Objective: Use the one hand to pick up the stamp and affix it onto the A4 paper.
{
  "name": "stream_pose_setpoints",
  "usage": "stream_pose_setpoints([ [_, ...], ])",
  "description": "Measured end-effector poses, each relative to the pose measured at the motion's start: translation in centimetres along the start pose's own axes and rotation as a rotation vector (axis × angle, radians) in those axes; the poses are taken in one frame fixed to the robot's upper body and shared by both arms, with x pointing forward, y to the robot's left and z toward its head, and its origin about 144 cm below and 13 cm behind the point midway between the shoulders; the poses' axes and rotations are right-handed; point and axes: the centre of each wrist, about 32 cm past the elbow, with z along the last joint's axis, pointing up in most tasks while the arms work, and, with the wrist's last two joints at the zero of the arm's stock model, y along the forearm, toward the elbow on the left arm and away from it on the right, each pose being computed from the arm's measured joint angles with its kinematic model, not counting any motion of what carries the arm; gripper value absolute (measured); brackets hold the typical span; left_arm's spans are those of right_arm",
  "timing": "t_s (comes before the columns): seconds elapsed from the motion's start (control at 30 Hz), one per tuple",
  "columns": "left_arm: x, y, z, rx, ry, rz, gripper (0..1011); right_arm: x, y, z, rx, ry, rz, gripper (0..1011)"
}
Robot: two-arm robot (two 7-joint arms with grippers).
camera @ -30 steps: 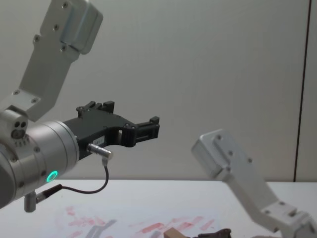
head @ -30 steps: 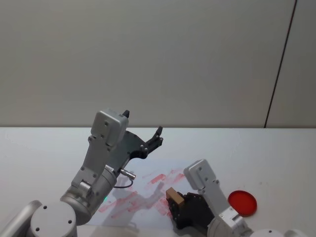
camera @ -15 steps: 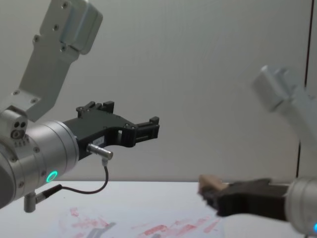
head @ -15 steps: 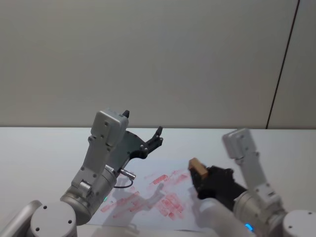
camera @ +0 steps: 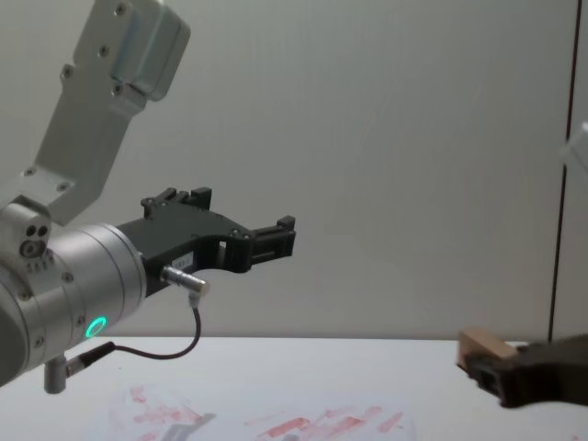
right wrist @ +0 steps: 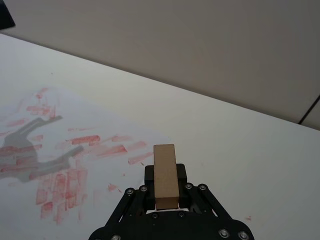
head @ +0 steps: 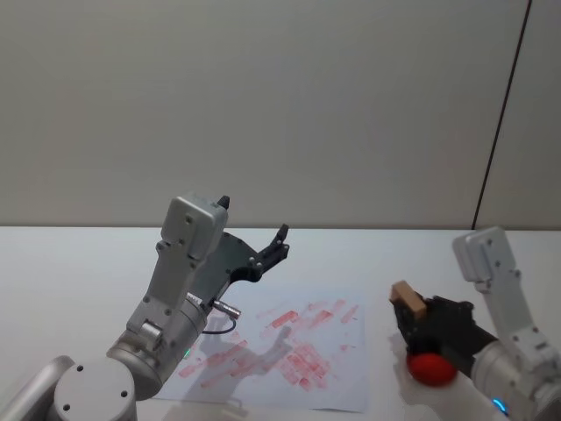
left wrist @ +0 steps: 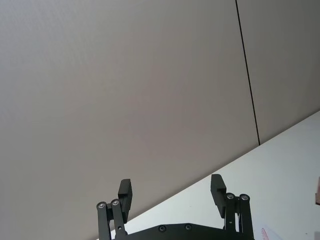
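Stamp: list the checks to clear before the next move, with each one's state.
1. Stamp clamped in right gripper: ok.
2. Stamp lifted off the table: ok.
3. Stamp over the paper: not ok; it hangs off the sheet's right edge, above the red pad.
4. Stamp face inked: cannot tell.
5. Bare spots on the paper for a print: ok.
6. Left gripper out of the way: ok; open, raised above the paper's far left part.

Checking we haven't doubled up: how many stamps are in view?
1. The stamp is clamped in the right gripper, raised off the table just right of the paper.
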Motion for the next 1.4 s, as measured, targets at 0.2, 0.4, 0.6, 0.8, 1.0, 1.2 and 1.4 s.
stream_pose_setpoints([
  [0.2,0.0,0.0,0.0,0.000,0.000,0.000,1003,0.9,-0.7,-0.8,-0.039,-0.016,-0.020,220],
  [0.4,0.0,0.0,0.0,0.000,0.000,0.000,1002,1.5,-1.2,-1.5,-0.072,-0.032,-0.027,220],
  [0.6,0.0,0.0,0.0,0.000,0.000,0.000,1003,1.8,-1.4,-1.9,-0.096,-0.042,-0.028,220],
  [0.8,0.0,0.0,0.0,0.000,0.000,0.000,1002,1.9,-1.6,-2.3,-0.118,-0.050,-0.024,221],
  [1.0,0.0,0.0,0.0,0.000,0.000,0.000,1002,1.9,-1.8,-2.7,-0.138,-0.054,-0.018,221],
  [1.2,0.0,0.0,0.0,0.000,0.000,0.000,1002,1.9,-2.0,-3.0,-0.149,-0.057,-0.015,233],
  [1.4,0.0,0.0,0.0,0.000,0.000,0.000,1003,1.9,-2.0,-3.1,-0.155,-0.058,-0.012,411],
])
